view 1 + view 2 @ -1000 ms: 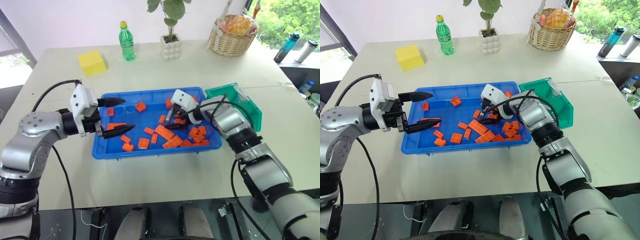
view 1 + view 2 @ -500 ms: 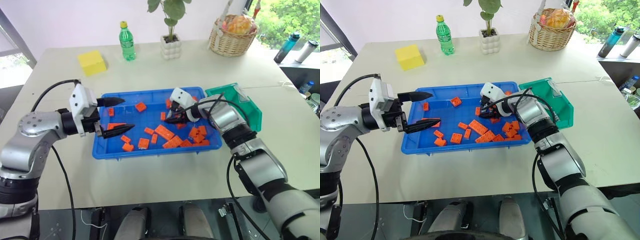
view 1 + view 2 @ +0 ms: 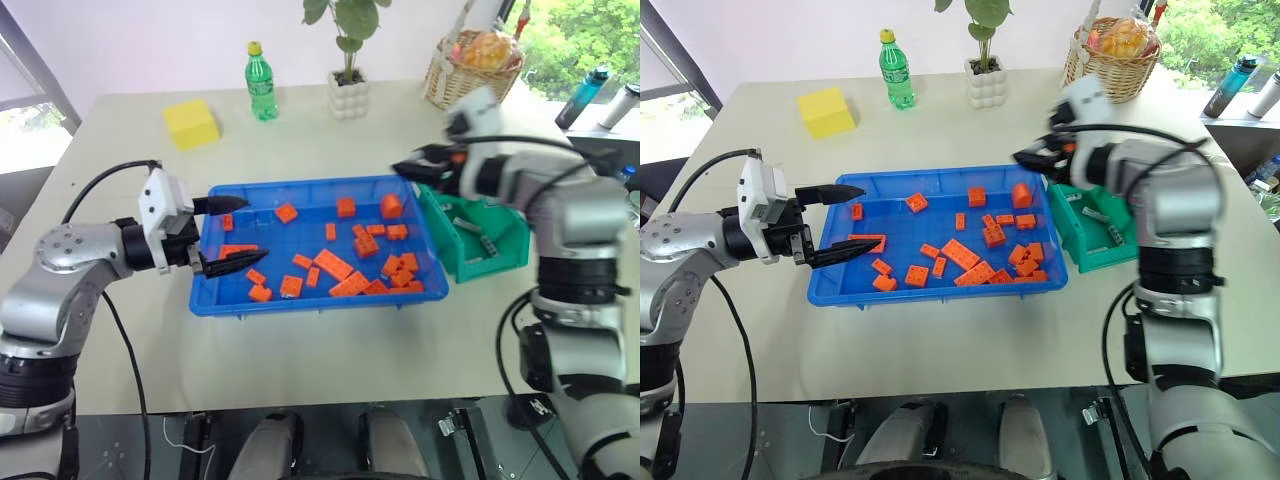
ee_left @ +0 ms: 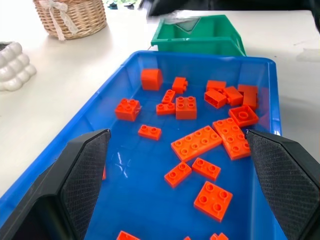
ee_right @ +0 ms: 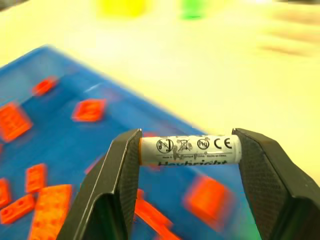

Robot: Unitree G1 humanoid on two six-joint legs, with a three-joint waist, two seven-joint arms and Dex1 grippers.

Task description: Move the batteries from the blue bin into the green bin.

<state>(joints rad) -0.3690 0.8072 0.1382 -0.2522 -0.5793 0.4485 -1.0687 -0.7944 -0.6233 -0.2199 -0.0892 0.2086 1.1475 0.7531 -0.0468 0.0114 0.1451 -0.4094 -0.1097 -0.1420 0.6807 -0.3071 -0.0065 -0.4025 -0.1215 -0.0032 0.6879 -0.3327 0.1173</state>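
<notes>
The table (image 3: 330,350) carries everything, and the blue bin (image 3: 300,300) sits near its middle, scattered inside with orange bricks (image 3: 335,265). Touching the blue bin's right end stands the green bin (image 3: 510,245), with what look like two batteries (image 3: 478,234) lying on its floor, though they are small and hard to make out. Beyond the blue bin, toward the table's far edge, stand a wicker basket (image 3: 470,85), a potted plant (image 3: 347,95), a green bottle (image 3: 260,85) and a yellow block (image 3: 192,123). The left gripper (image 3: 238,232) hovers over the blue bin's left end, fingers spread apart with nothing between them. The right gripper (image 5: 187,152) is raised above the blue bin's far right corner, by the green bin, its fingers clamped on the ends of one battery (image 5: 189,150).
</notes>
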